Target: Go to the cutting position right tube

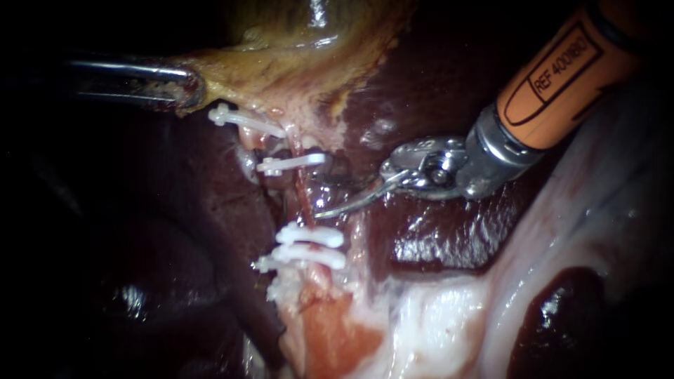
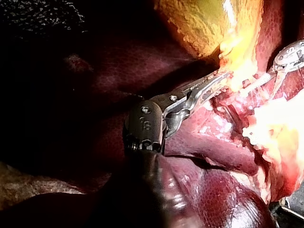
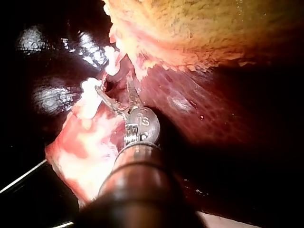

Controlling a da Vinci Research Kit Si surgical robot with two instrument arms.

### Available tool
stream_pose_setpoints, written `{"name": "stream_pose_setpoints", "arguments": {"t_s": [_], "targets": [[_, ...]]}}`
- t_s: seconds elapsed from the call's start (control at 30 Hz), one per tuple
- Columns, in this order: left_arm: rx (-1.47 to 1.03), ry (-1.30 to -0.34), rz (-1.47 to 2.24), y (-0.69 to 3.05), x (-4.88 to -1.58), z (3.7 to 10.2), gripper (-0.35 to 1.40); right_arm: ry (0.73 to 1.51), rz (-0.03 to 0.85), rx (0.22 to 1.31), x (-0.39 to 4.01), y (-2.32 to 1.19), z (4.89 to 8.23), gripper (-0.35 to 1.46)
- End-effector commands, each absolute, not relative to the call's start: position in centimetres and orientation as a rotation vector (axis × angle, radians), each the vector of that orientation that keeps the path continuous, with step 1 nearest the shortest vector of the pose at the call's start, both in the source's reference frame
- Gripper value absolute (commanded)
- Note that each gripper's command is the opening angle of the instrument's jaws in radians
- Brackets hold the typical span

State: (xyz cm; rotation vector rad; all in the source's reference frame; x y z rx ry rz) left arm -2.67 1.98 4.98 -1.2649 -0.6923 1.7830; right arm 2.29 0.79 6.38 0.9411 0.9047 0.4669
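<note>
Dark red glistening liver [image 1: 435, 245] backs everything. Against it the thin pink right tube [image 1: 303, 198] runs lengthwise away from the yellow-green gallbladder [image 1: 309, 63]. It is bare between a single white plastic clip [image 1: 291, 163] and a pair of white clips [image 1: 309, 235]. Just right of that bare stretch, my right instrument [image 1: 351, 196] holds its curved-bladed claw parted, crosswise to the tube; a short advance should straddle it. Well left of the tube, my left instrument [image 1: 184, 88] has its claw clamped on the gallbladder's edge.
</note>
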Motion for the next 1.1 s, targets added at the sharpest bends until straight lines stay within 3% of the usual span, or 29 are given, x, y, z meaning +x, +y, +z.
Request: {"name": "stream_pose_setpoints", "arguments": {"t_s": [0.03, 0.57, 1.1], "targets": [[-1.265, -0.692, 1.783, 1.98, -2.67, 4.98, -0.35, 0.905, 0.465, 0.943, 2.31, 0.78, 6.39, 1.41], [-1.265, -0.692, 1.783, 1.98, -2.67, 4.98, -0.35, 0.951, 0.483, 0.959, 2.85, 0.70, 6.34, 1.40], [-1.265, -0.692, 1.783, 1.98, -2.68, 4.98, -0.35, 1.006, 0.465, 1.018, 2.96, 0.59, 6.03, 1.40]]}}
